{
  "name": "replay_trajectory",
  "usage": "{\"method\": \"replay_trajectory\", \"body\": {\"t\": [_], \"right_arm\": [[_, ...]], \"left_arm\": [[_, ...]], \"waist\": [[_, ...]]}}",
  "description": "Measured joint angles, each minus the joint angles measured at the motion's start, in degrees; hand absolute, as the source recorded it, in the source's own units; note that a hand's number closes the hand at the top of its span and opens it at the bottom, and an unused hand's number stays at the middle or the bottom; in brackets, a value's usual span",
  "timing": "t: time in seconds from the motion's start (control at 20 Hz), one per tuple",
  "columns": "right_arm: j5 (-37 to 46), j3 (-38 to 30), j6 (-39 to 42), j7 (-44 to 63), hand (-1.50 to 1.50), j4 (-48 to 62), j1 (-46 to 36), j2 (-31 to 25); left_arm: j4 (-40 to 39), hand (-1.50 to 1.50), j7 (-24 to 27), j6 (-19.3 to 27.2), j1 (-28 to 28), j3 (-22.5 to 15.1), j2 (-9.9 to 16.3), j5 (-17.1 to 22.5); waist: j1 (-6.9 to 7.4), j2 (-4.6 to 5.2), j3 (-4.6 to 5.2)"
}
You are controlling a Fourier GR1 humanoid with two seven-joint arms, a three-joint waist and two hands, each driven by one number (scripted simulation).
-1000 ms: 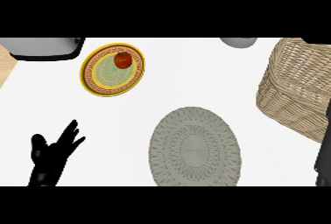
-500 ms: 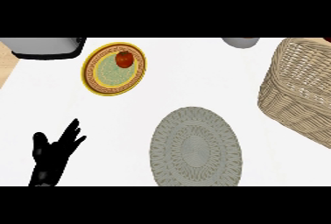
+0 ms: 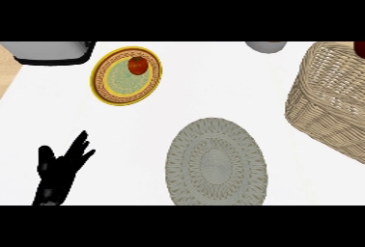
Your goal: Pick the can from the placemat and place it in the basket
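My left hand [image 3: 63, 170] sits low at the left of the head view, over the white surface [image 3: 214, 91], fingers straight and spread, pointing up and to the right, holding nothing, not touching any object. My right hand isn't in view, so I have nothing on it.

Placemat [image 3: 217, 163]: round, grey-green, woven pattern, flat on the surface at lower centre, its near edge cut by the bottom of the view. Well to the right of my left hand, with bare surface between them. Top of the mat is fully visible.

Basket [image 3: 329, 103]: tan wicker, at the right edge, partly cut off by the frame, tilted in the view. Just right of the placemat's upper edge, with a narrow gap between them. A small red patch [image 3: 359, 48] shows at its top right corner, right at the frame edge; too little is showing to tell if that's the can.

Elsewhere: a yellow-rimmed plate [image 3: 126, 75] at upper left with a red round item [image 3: 137, 65] lying on its upper right part. A grey and black object [image 3: 50, 50] sits at the top left corner, cut by the frame. A small grey object [image 3: 266, 46] is at top centre-right, also cut off. A strip of wood tone [image 3: 6, 67] runs along the far left edge
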State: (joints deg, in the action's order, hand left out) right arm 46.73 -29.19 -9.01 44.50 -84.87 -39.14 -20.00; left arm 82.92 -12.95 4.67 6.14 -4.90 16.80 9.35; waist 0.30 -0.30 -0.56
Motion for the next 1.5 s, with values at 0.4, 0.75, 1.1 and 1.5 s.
{"method": "replay_trajectory", "body": {"t": [0.4, 0.75, 1.1, 1.5], "right_arm": [[-2.67, -3.18, -4.53, -6.57, 1.50, 5.94, 5.76, -2.52], [0.12, -1.45, -1.78, -8.22, -1.50, 7.82, 11.64, -6.07], [-2.86, -2.82, -1.25, -11.31, -1.50, 5.13, 15.27, -8.78], [-8.67, -9.14, -2.65, -9.60, -1.50, -1.84, 18.56, -9.45]], "left_arm": [[0.92, 0.00, -0.94, -0.31, 0.32, 0.66, -0.51, -0.49], [0.84, 0.00, -1.28, -0.82, 0.36, 1.09, -0.84, -0.76], [1.42, 0.00, -1.32, -1.96, 0.71, 1.89, -0.99, -1.07], [-0.12, 0.00, 1.80, -2.49, 1.18, 2.92, -1.65, -1.91]], "waist": [[-0.07, 0.01, 0.05], [-0.25, -0.13, 0.03], [-0.35, -0.15, 0.15], [-0.70, -0.37, 0.08]]}}
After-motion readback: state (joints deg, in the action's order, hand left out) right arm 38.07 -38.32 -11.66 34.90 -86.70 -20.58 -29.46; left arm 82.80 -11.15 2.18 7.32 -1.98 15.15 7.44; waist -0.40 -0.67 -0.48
